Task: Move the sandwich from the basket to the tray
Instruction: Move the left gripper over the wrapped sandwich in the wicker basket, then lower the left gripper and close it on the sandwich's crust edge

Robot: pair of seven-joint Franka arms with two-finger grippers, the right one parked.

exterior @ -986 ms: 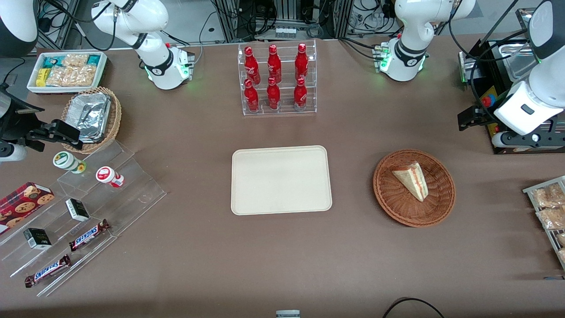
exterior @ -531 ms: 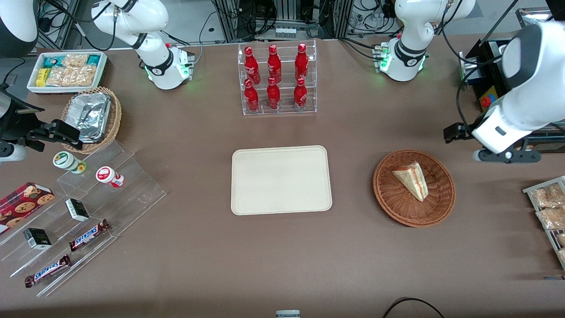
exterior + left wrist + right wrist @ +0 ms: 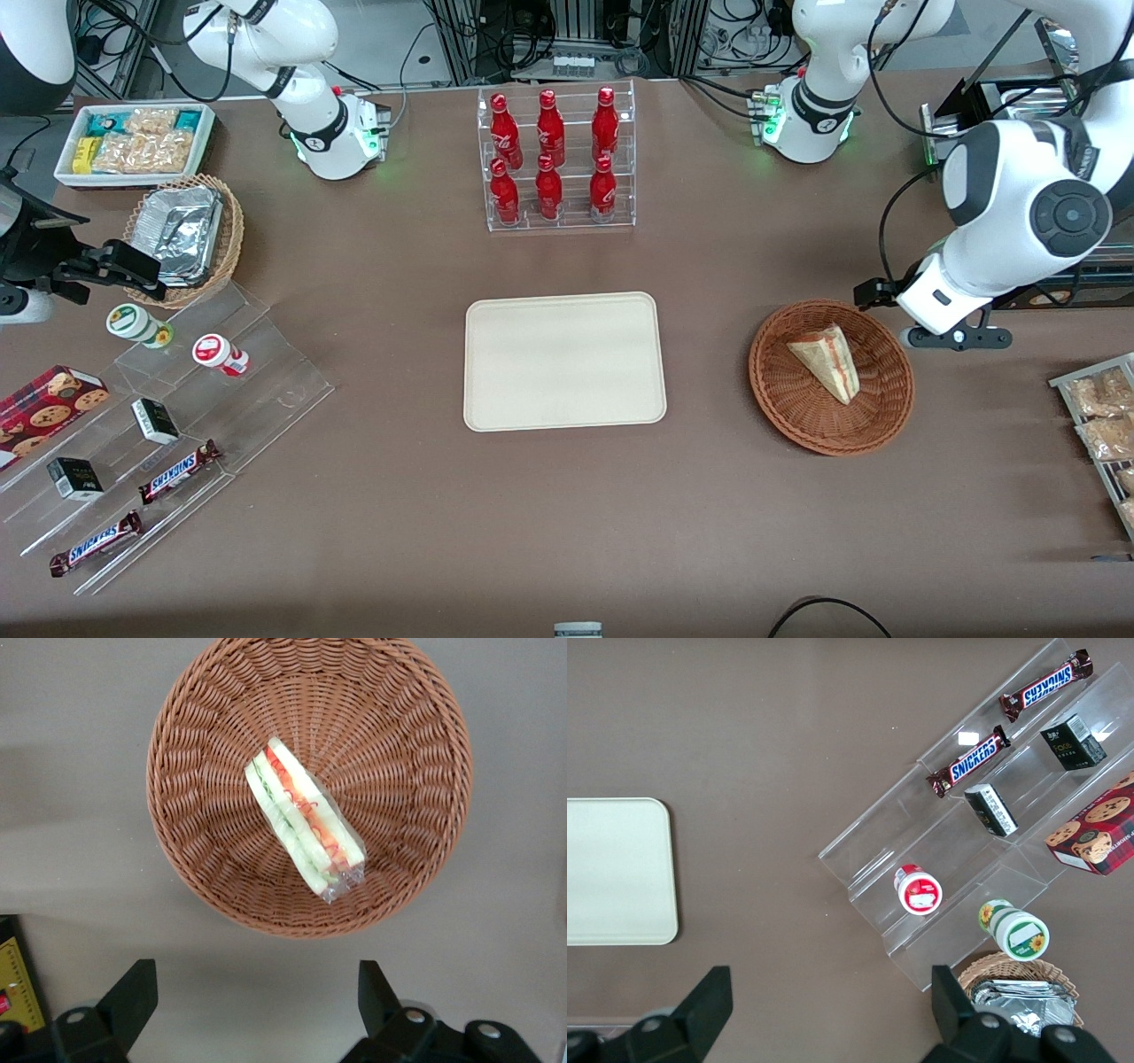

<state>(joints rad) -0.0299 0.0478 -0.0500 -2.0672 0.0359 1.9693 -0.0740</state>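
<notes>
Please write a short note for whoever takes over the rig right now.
Hand: open, holding nothing, above the table beside the basket, on the working arm's end.
Sandwich: lying in the basket, untouched.
Tray: nothing on it, at mid-table, toward the parked arm's end from the basket.
Done: only the approach.
Left: centre over the sandwich, grasp, lift, carry to the tray, release.

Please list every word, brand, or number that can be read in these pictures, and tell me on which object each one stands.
"SNICKERS": on the upper candy bar on the clear stepped display.
"SNICKERS": on the lower candy bar on the same display.
Too small to read: labels on the red bottles, the black boxes, the cookie box and the two round lids.
No text on the sandwich, basket or tray.
The hand hangs open beside the basket.
</notes>
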